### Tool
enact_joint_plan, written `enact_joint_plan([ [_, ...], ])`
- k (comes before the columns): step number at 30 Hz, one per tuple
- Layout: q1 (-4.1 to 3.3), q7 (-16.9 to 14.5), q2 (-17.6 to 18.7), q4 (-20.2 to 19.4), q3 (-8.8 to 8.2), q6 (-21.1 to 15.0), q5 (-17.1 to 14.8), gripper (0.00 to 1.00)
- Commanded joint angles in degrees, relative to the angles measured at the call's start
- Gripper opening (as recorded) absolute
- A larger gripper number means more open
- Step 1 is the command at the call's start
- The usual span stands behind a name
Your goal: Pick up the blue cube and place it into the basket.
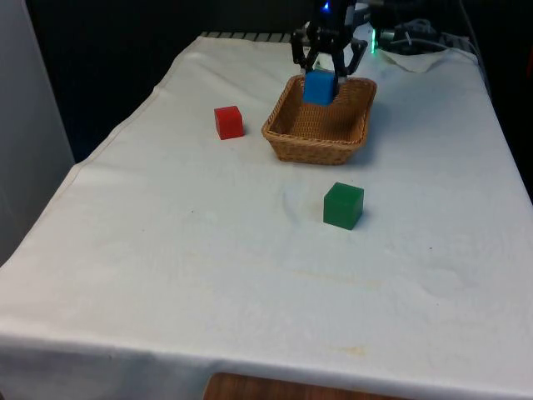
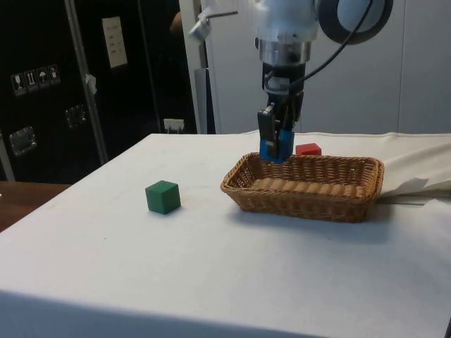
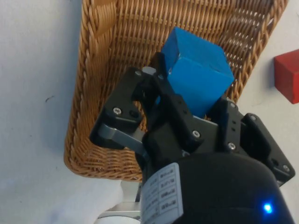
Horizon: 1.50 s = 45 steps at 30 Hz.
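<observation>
So the gripper (image 1: 321, 73) is clamped on the blue cube (image 1: 319, 87), hanging over the basket (image 1: 293, 147) in the upper middle of the front view. Carry step looks done; next it probably just lowers a bit and lets go

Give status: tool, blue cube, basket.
Tool shut on blue cube, held above the basket interior, not yet released. Red cube and green cube sit on the cloth outside; nothing blocking.
</observation>
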<state>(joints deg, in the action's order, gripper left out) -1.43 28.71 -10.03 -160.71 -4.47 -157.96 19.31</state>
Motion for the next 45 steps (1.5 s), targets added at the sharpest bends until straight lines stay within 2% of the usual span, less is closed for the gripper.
enact_joint_plan([
  [1,-0.17,-0.34,0.57,-0.11,-0.23,-1.15,-0.63,0.0],
  [2,0.0,0.06,0.46,0.06,-0.06,-0.4,-0.06,0.0],
  [3,-0.17,-0.34,0.97,-0.11,-0.29,-1.49,-0.63,0.0],
  [10,-0.17,-0.23,4.81,0.11,-0.74,-4.7,-0.74,0.0],
  [11,0.0,0.11,4.13,0.17,-0.57,-3.55,-0.06,0.0],
  [13,-0.06,-0.23,6.42,0.29,-0.92,-5.96,-0.63,0.0],
  [17,0.06,-0.4,8.48,0.57,-1.43,-7.51,-0.46,0.0],
  [19,0.17,-0.57,9.51,0.8,-1.78,-8.08,-0.34,0.0],
  [20,0.0,-0.11,9.05,0.86,-1.66,-7.05,-0.06,0.0],
  [22,0.23,-0.86,10.83,1.15,-2.35,-8.82,-0.17,0.0],
  [27,0.29,-1.83,13.01,1.72,-3.67,-9.85,-0.06,0.0],
  [28,0.06,-1.55,12.89,1.89,-3.67,-9.05,-0.06,0.0],
  [29,0.23,-2.01,13.18,1.83,-3.9,-9.97,-0.06,0.0],
  [32,0.0,-2.06,13.24,1.89,-4.13,-9.74,-0.17,0.0],
  [40,0.0,-1.95,13.24,2.01,-4.18,-9.45,0.0,0.0],
  [41,0.0,-1.95,13.24,2.01,-4.18,-9.4,0.0,0.03],
  [42,0.0,-1.95,13.24,2.01,-4.18,-9.4,0.0,0.09],
  [45,0.0,-2.01,13.29,2.01,-4.13,-9.4,-0.06,0.36],
])
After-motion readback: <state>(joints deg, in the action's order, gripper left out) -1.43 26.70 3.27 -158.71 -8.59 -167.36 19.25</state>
